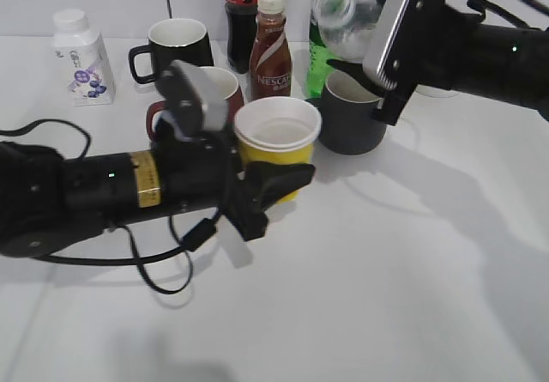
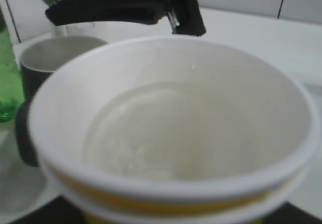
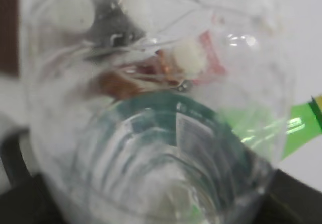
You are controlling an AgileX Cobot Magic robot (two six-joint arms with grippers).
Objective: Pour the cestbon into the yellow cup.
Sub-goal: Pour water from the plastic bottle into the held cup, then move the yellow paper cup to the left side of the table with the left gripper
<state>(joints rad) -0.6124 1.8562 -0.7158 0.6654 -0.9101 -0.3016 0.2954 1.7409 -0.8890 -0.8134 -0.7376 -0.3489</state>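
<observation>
Nearest to me, the left arm lies low across the white table (image 1: pixel 412 296), its black cable looping beside it. The left gripper (image 1: pixel 279 180) is pinching the yellow cup (image 1: pixel 276 146) at its lower wall, with dark fingers on either side of the yellow band. The cup is held upright in the air near the middle of the table. In the left wrist view its white inside fills the picture, and there seems to be a shallow pool of clear liquid at the bottom, though the blur makes that hard to be sure of.

Just behind the cup on the left sits a dark red mug (image 1: pixel 225 90), partly hidden by the wrist camera. To the cup's right stands a dark grey mug (image 1: pixel 350 120) with a pale inside.

Above that grey mug, the right gripper (image 1: pixel 364 60) is clamped on the cestbon (image 1: pixel 343 17), which is raised off the table and tilted. The bottle looks smeared in the exterior view. The right wrist view looks along its clear ribbed body, with the dark green label (image 3: pixel 201 118) showing through.

Farther back, in a row along the wall, stand a black mug (image 1: pixel 176 47), a cola bottle (image 1: pixel 242 13), a brown Nescafe bottle (image 1: pixel 271 51) and a bright green bottle (image 1: pixel 324 47). A white pill bottle (image 1: pixel 81 57) stands off to the far left.
</observation>
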